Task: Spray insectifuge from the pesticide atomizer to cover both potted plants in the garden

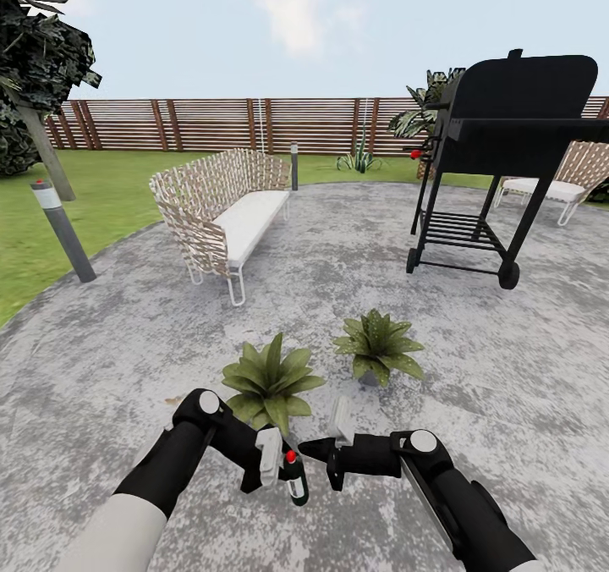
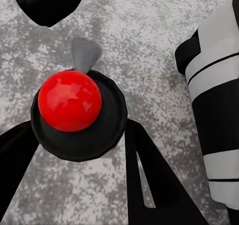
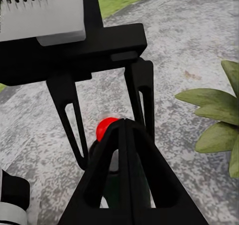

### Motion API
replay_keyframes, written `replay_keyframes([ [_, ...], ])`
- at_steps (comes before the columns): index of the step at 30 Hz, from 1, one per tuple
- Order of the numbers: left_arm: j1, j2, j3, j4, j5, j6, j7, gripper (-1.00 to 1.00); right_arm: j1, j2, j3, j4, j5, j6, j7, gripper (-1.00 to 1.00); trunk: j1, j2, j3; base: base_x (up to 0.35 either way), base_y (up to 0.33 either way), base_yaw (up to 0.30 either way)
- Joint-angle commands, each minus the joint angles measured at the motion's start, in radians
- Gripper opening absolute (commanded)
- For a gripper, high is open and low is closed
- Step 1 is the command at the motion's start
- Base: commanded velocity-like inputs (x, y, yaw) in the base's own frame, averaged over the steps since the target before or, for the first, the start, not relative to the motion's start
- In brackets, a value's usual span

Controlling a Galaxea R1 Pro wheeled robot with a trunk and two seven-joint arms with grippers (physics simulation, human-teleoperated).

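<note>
Two potted plants stand on the grey paving just ahead of my arms, one on the left (image 1: 269, 382) and one on the right (image 1: 378, 345). My left gripper (image 1: 283, 475) is shut on the pesticide atomizer (image 1: 296, 486), a slim dark-green bottle held upright. Its red top (image 2: 69, 100) sits between the black fingers (image 2: 147, 170). My right gripper (image 1: 306, 448) is shut, and its pointed tip (image 3: 124, 124) lies right beside the red top (image 3: 105, 127). Leaves of the left plant (image 3: 219, 115) show in the right wrist view.
A wicker sofa (image 1: 233, 208) stands ahead on the left and a black grill (image 1: 499, 132) ahead on the right. Another wicker seat (image 1: 550, 184) is behind the grill. A grey bollard lamp (image 1: 63, 229) marks the lawn edge, with a slat fence (image 1: 211, 123) beyond.
</note>
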Motion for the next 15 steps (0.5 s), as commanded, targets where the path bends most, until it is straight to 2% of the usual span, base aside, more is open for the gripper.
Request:
replay_keyframes([
  [1, 0.0, 0.0, 0.0, -0.001, -0.004, 0.01, -0.005, -1.0, -0.001, 0.0, 0.001, -0.002, 0.001, 0.009, 0.002, -1.0, 0.0, 0.0, -0.001, 0.0, 0.0, 0.0],
  [15, -0.012, -0.007, 0.0, -0.001, -0.004, 0.01, -0.007, -1.0, -0.001, 0.0, 0.001, -0.001, 0.001, 0.009, 0.002, -1.0, 0.0, 0.0, -0.001, 0.0, 0.0, 0.0],
])
